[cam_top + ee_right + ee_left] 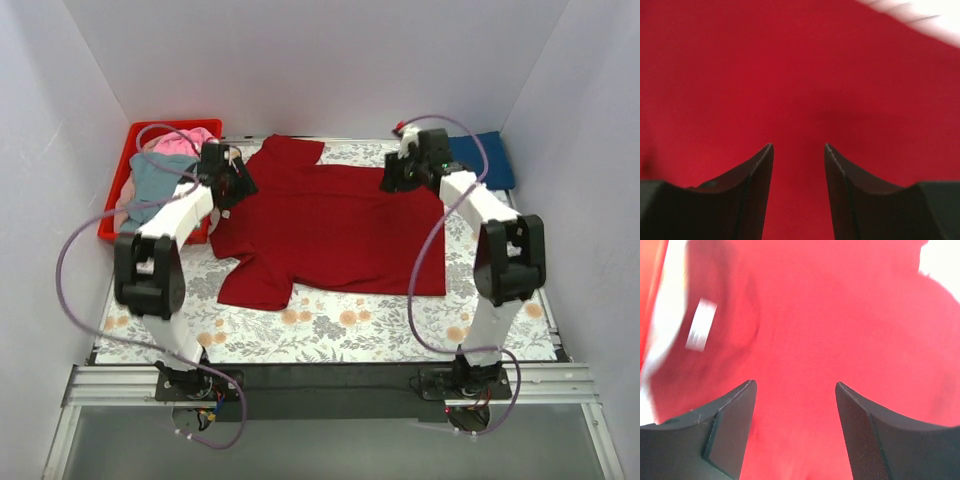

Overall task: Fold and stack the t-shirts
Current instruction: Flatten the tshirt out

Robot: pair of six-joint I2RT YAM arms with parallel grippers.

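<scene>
Your left gripper (795,385) and right gripper (798,145): both jaws apart, gripping nothing, low over the red shirt (330,225) spread on the table (400,320); blue shirt (492,160) far right.

Outspread dark red t-shirt (330,225) on table (330,325)

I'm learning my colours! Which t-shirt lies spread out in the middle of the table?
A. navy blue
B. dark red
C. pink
B: the dark red t-shirt lies spread on the flowery table; the pink t-shirt is bunched in the red basket, and the navy blue t-shirt sits at the table's far right.
</scene>
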